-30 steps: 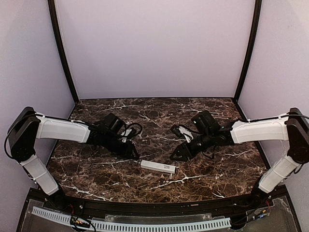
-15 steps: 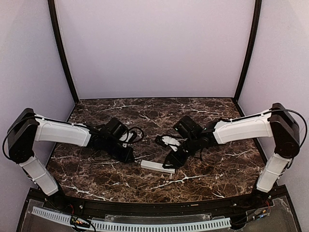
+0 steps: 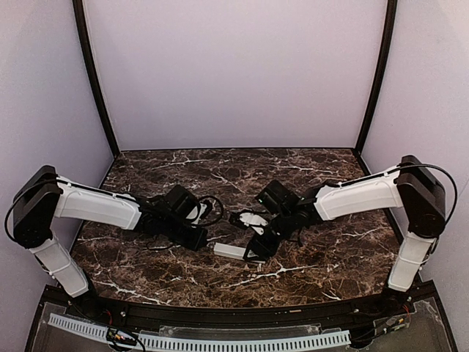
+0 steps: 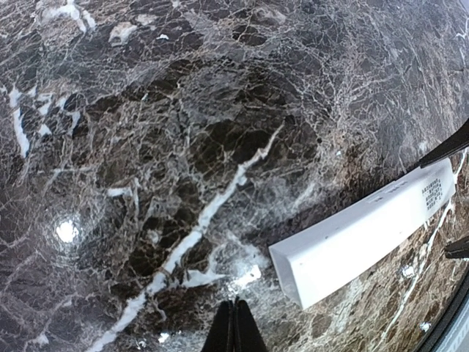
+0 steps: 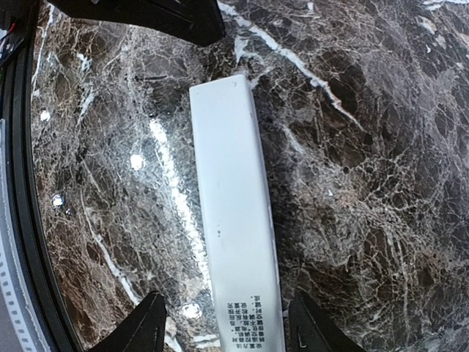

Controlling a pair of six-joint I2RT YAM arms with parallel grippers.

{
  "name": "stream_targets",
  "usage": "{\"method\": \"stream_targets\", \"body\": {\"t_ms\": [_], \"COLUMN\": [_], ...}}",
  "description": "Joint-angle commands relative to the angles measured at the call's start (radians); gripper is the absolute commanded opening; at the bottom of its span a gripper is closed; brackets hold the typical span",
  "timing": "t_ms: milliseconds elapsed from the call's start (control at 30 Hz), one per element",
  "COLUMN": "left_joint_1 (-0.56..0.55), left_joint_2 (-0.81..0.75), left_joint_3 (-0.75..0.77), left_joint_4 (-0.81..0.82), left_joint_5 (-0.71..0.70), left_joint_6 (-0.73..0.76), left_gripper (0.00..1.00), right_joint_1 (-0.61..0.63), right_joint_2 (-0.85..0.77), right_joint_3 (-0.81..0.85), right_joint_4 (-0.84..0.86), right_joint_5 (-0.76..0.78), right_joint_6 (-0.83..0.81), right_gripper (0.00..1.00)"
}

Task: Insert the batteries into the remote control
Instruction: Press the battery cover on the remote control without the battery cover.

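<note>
The remote control (image 3: 236, 251) lies flat on the dark marble worktop (image 3: 330, 264), near the front and about midway between the two arms. Its long side runs roughly left to right in the top view, and the printed label (image 5: 245, 319) on its back faces up.

The right gripper (image 5: 231, 331) hangs over the remote's right end, the end with the label. Its fingers (image 5: 145, 330) are spread wide and straddle the bar, one on each long side, with nothing clamped between them. In the right wrist view marble shows between the bar and the finger on the left of the frame. The other finger stands very close to the bar's edge, and I cannot tell whether it touches.

The left gripper (image 4: 234, 331) sits low over the worktop just beside the remote's left end, apart from it. Its fingers are pressed together into one dark point and hold nothing. From the left wrist camera the remote (image 4: 374, 231) runs diagonally away to the right, with the tips of the right gripper's fingers (image 4: 445, 149) showing on either side of its far end.
</note>
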Motion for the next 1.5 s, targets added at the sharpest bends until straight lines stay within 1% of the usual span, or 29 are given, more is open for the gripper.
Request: {"method": "stream_targets", "body": {"t_ms": [0, 100, 267, 433, 500, 667, 867, 1200, 1300, 1467], "left_joint_1": [-0.005, -0.006, -0.026, -0.062, -0.076, -0.099, -0.128, -0.183, -0.197, -0.204], "left_joint_2": [-0.010, -0.023, -0.035, -0.051, -0.052, -0.014, 0.019, 0.066, 0.084, 0.060], "left_joint_3": [-0.047, -0.069, -0.100, -0.149, -0.157, -0.123, -0.097, -0.066, -0.056, -0.080], "left_joint_4": [0.068, 0.095, 0.150, 0.255, 0.274, 0.254, 0.258, 0.253, 0.243, 0.241], "left_joint_5": [-0.027, -0.045, -0.078, -0.147, -0.167, -0.205, -0.210, -0.220, -0.231, -0.285], "left_joint_6": [0.007, 0.009, 0.041, 0.070, 0.083, 0.092, 0.092, 0.094, 0.113, 0.125], "left_gripper": [0.00, 0.00, 0.00, 0.00, 0.00, 0.00, 0.00, 0.00, 0.00, 0.00], "right_joint_1": [0.023, 0.033, 0.040, 0.043, 0.043, 0.050, 0.056, 0.068, 0.069, 0.070], "right_joint_2": [0.027, 0.047, 0.066, 0.073, 0.074, 0.078, 0.085, 0.106, 0.113, 0.107], "right_joint_3": [-0.014, -0.016, -0.022, -0.033, -0.037, -0.044, -0.049, -0.039, -0.035, -0.040], "right_joint_4": [0.033, 0.033, 0.042, 0.047, 0.047, 0.046, 0.046, 0.042, 0.039, 0.036], "right_joint_5": [0.043, 0.087, 0.114, 0.118, 0.120, 0.133, 0.137, 0.154, 0.150, 0.160], "right_joint_6": [-0.029, -0.036, -0.040, -0.042, -0.042, -0.046, -0.046, -0.037, -0.041, -0.052], "right_gripper": [0.57, 0.56, 0.53, 0.49, 0.46, 0.42, 0.38, 0.25, 0.19, 0.18]}}
